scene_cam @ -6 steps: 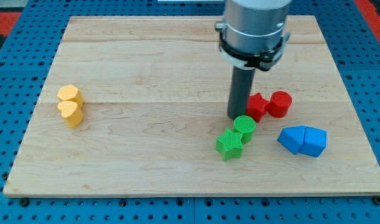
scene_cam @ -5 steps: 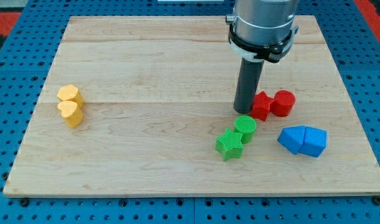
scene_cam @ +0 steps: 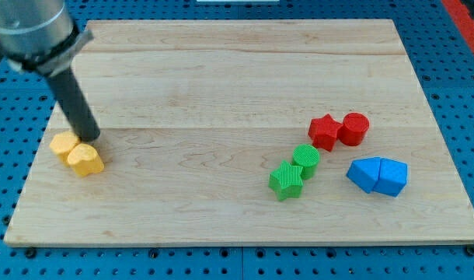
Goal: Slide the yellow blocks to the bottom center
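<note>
Yellow blocks [scene_cam: 77, 153] sit just below my tip [scene_cam: 92, 138], seemingly touching it, at the board's [scene_cam: 221, 78] left edge. No gripper exists, only a rod. Push from their left side, steering both rightward and down together.

No writing, label, brand, number or sign can be read anywhere in this view. The wooden board [scene_cam: 221, 78] shows only plain grain, the blue pegboard [scene_cam: 470, 117] around it has only rows of holes, and the coloured blocks and the dark rod carry no marks.
</note>
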### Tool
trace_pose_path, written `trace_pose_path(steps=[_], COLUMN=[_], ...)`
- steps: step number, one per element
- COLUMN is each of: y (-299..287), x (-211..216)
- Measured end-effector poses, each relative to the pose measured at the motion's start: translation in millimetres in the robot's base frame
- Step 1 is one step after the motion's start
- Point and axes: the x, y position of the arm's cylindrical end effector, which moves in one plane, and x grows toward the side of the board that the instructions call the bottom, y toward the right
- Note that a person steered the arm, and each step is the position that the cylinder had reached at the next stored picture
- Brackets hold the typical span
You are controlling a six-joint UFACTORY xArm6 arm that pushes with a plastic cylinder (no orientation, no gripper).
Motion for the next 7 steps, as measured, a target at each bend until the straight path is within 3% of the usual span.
trace_pose_path(steps=[2, 3, 5, 6, 7], y=[-31.1, 25.0, -9.9, 33.9, 139.0], x=[-1.1, 32.6, 94.3, 76.2, 64.4])
